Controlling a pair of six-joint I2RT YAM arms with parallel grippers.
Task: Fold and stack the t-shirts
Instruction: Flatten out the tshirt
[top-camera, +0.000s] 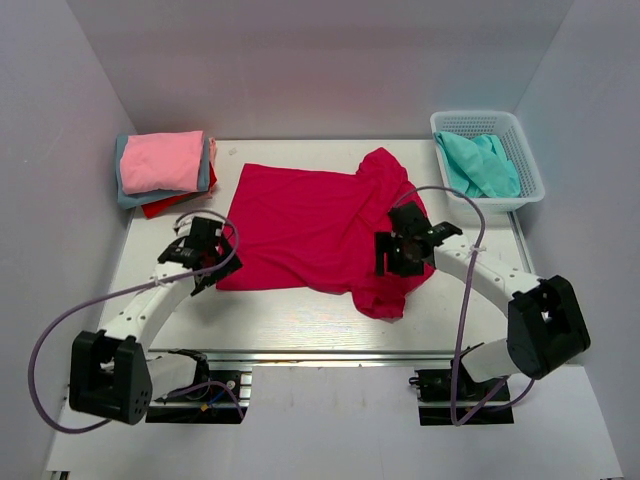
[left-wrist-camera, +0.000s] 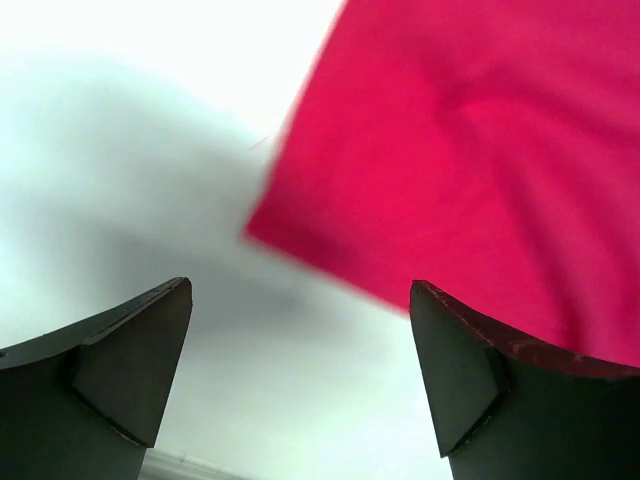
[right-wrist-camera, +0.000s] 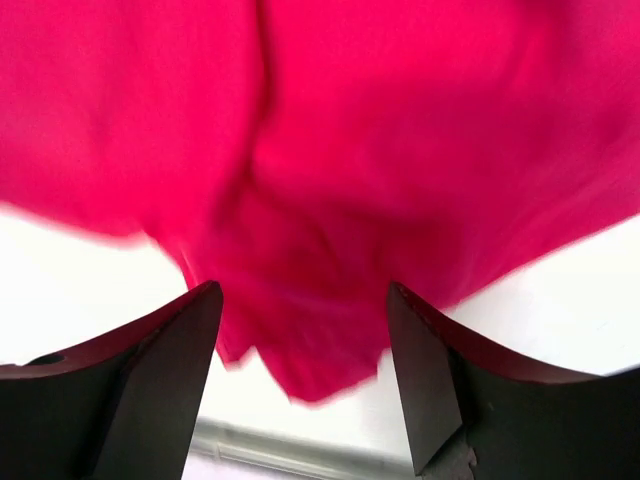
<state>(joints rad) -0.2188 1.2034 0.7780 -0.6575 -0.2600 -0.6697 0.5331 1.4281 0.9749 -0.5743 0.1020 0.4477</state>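
Crimson t-shirt (top-camera: 300, 225) spread mid-counter (top-camera: 300, 320), bunched on its 3 o'clock side; left fingers (left-wrist-camera: 120, 370) wide, empty, at the shirt's 8 o'clock corner; right fingers (right-wrist-camera: 150, 390) wide over the bunch, probably not gripping, view blurred; folded stack (top-camera: 165, 165) at 10 o'clock.

the crimson t-shirt (top-camera: 300, 225) is soft matt cloth, lightly creased. the table (top-camera: 300, 320) under it is smooth and white with a faint sheen. my left pincer (left-wrist-camera: 300, 290) and right pincer (right-wrist-camera: 303, 290) look like matt black hard plastic. the basket (top-camera: 528, 165) is white plastic mesh, and the teal t-shirt (top-camera: 480, 165) in it is matt cloth.
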